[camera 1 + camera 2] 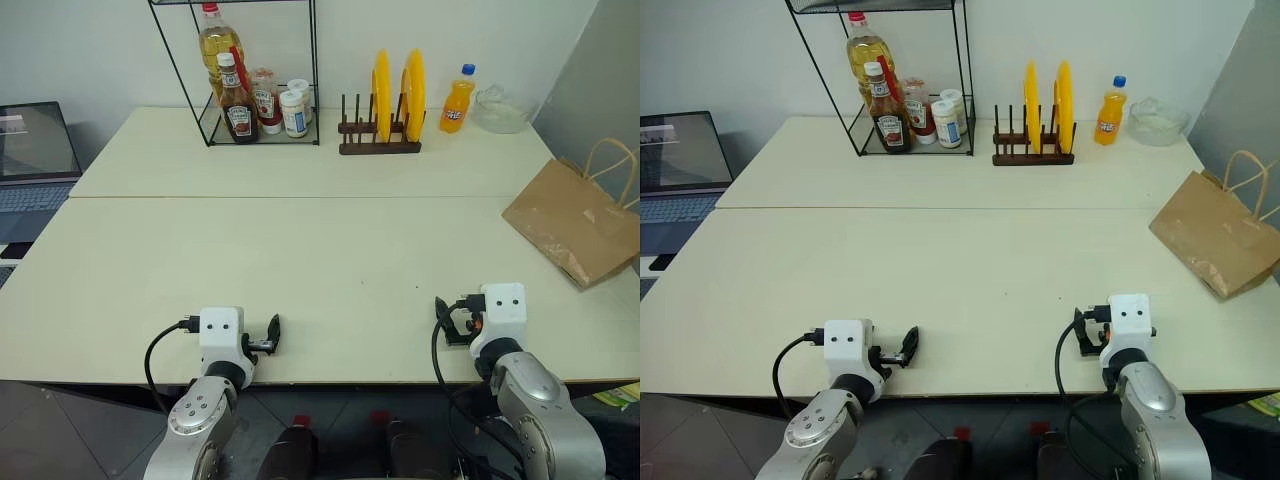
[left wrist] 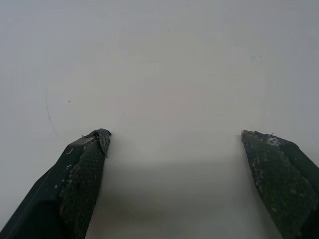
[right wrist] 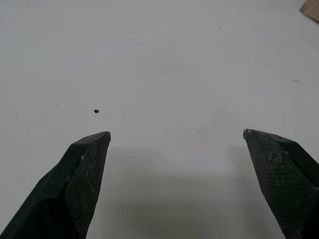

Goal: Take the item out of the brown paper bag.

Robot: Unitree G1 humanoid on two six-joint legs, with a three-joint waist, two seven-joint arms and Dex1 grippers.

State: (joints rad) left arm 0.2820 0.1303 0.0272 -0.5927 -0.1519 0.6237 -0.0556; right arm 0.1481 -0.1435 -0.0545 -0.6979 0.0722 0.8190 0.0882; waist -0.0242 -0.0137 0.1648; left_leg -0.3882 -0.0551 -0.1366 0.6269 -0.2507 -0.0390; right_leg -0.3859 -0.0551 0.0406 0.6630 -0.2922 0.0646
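1. Head view: the table (image 1: 300, 250) was cream, 2 tops butted together along a seam. The bag (image 1: 572, 218) lay flat on its side at the far right edge, creased, its 2 cord handles (image 1: 612, 160) looping up and away from the robot. The item could not be seen; whether it sat inside the bag, the pictures did not tell.
2. Same view, near edge: the left gripper (image 1: 268, 338) hung over the front of the table on the left, the right gripper (image 1: 447, 322) over the front on the right. Both were well apart from the bag and from each other, nothing between their fingers.
3. Same view, back row: a wire rack (image 1: 255, 75) held an oil bottle (image 1: 215, 45), a ketchup bottle (image 1: 237, 105) and small jars (image 1: 294, 110). Just beside it stood a wooden rack (image 1: 378, 140) with 2 yellow plates (image 1: 395, 90) on edge, then an orange bottle (image 1: 458, 102) and a glass bowl (image 1: 500, 112). A laptop (image 1: 35, 160) sat off the table's left side.
4. Left wrist view: the 2 black fingers (image 2: 82, 184) stood wide apart over bare tabletop, holding nothing.
5. Right wrist view: the fingers (image 3: 84, 184) were spread just as wide, empty, above tabletop dotted with a few dark specks (image 3: 96, 111). A brown corner of the bag (image 3: 311, 9) peeked in at the frame's edge.
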